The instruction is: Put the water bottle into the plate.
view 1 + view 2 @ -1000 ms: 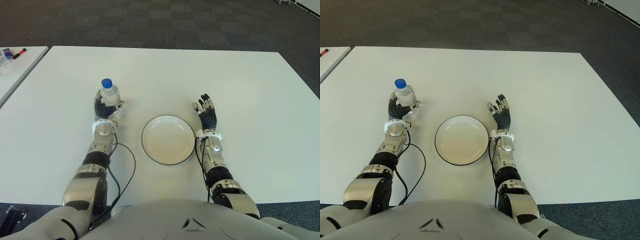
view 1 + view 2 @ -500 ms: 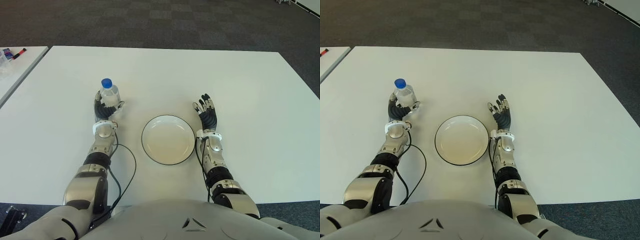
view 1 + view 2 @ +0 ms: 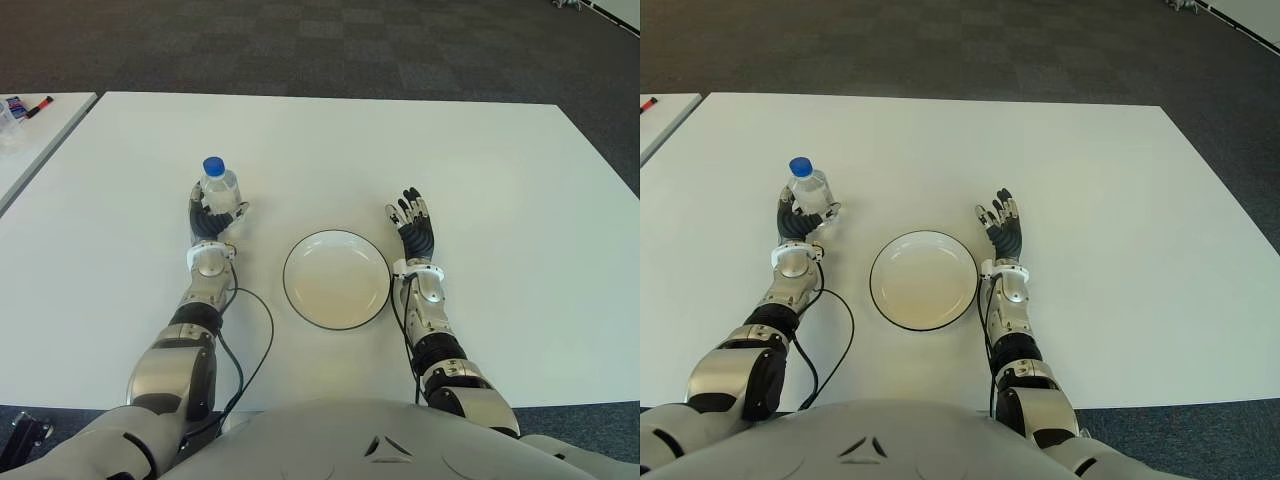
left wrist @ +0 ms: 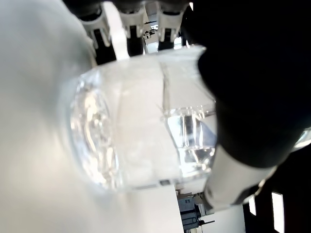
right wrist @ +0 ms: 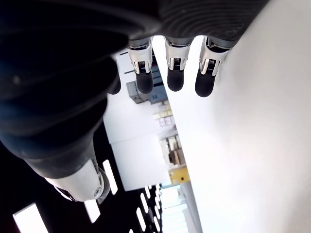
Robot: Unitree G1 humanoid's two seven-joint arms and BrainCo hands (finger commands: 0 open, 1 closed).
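Note:
A small clear water bottle point(image 3: 220, 188) with a blue cap stands upright on the white table, left of the plate. My left hand point(image 3: 213, 216) is open around the bottle's lower body, its fingers not yet closed on it; in the left wrist view the bottle point(image 4: 141, 121) fills the palm. The round white plate point(image 3: 336, 279) with a dark rim lies at the table's middle front, holding nothing. My right hand point(image 3: 413, 222) shows just right of the plate, fingers straight and spread, holding nothing.
The white table point(image 3: 400, 150) stretches wide behind and to both sides. A second white table point(image 3: 30, 130) at the far left carries markers. A black cable point(image 3: 255, 330) loops by my left forearm. Dark carpet lies beyond the far edge.

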